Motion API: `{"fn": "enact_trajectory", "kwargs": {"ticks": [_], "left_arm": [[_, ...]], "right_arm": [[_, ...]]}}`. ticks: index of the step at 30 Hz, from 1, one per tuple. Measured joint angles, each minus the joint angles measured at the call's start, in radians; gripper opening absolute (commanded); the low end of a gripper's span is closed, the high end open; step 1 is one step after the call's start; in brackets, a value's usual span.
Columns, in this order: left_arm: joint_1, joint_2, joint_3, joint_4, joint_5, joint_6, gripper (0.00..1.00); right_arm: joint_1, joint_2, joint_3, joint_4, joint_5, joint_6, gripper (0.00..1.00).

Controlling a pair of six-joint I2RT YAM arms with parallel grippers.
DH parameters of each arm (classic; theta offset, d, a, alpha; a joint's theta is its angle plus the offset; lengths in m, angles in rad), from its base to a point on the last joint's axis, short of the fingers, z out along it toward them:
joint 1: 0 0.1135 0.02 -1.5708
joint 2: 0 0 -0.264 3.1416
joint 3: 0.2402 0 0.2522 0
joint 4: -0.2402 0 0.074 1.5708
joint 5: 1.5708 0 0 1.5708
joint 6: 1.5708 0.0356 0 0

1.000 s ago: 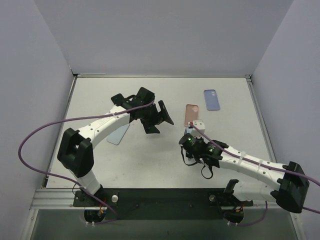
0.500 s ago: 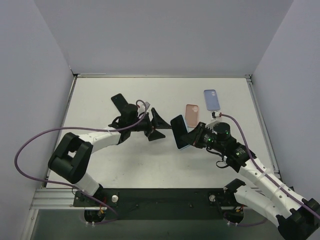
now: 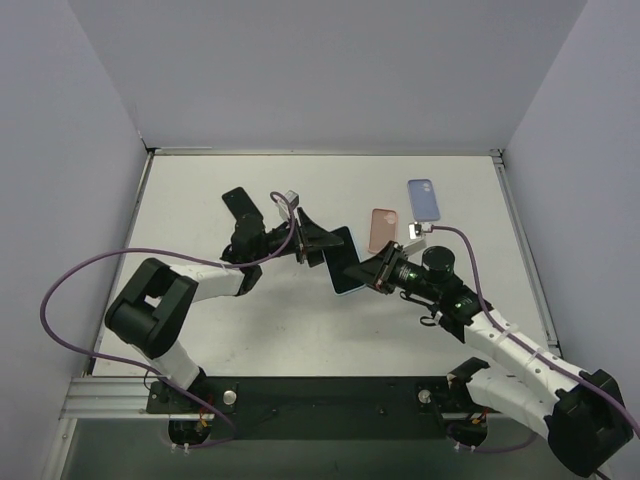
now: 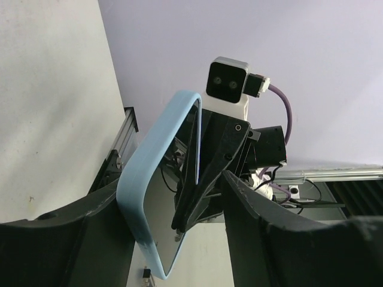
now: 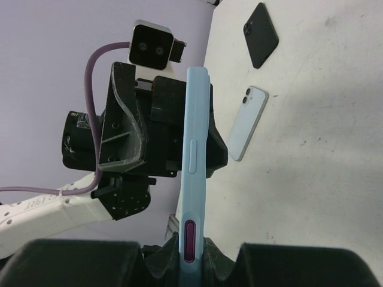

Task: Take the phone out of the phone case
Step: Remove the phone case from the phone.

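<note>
Spanning the picture from above, the white bench [image 3: 300, 330] carries both arms, which bend inward and meet over its middle. The left arm [image 3: 200, 275] runs low from its base, elbow out to the left, forearm pointing right. The right arm [image 3: 505, 345] stretches up and leftward from the near right corner, wrist roughly level.

Between them the light-blue phone case [image 4: 143, 179] hangs in the air on its edge, clear of the bench, with the dark phone [image 3: 340, 255] seated inside it. The right jaws are closed on the case's near end, pinching it front and back. The left jaws stand apart, one finger on each side of the case's other end, with a gap showing on the screen side.

On the bench beyond lie a pink case [image 3: 382, 230] and a lavender case [image 3: 424, 199], near each other. A black phone [image 3: 240, 205] lies on the left, and the right wrist view shows a pale-blue phone [image 5: 248, 122] lying flat near it.
</note>
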State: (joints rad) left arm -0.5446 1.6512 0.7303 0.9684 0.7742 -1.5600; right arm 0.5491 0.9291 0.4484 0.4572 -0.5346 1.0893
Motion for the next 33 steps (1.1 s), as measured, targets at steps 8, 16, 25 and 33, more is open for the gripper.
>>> {"fn": "enact_trajectory", "kwargs": {"ticks": [8,16,25,33], "left_arm": [[-0.002,0.002,-0.005,0.037,-0.007,-0.020,0.34],[0.006,0.002,-0.007,0.062,-0.025,-0.031,0.00],[0.015,-0.009,-0.007,0.055,-0.033,-0.050,0.00],[0.022,-0.015,-0.007,0.072,-0.041,-0.074,0.00]], "right_arm": [[-0.001,0.047,-0.054,0.199,-0.023,0.119,0.00],[-0.007,0.106,-0.077,0.346,-0.042,0.232,0.20],[-0.048,-0.047,-0.095,0.192,-0.006,0.201,0.49],[-0.071,-0.106,-0.132,0.189,-0.001,0.230,0.28]]}}
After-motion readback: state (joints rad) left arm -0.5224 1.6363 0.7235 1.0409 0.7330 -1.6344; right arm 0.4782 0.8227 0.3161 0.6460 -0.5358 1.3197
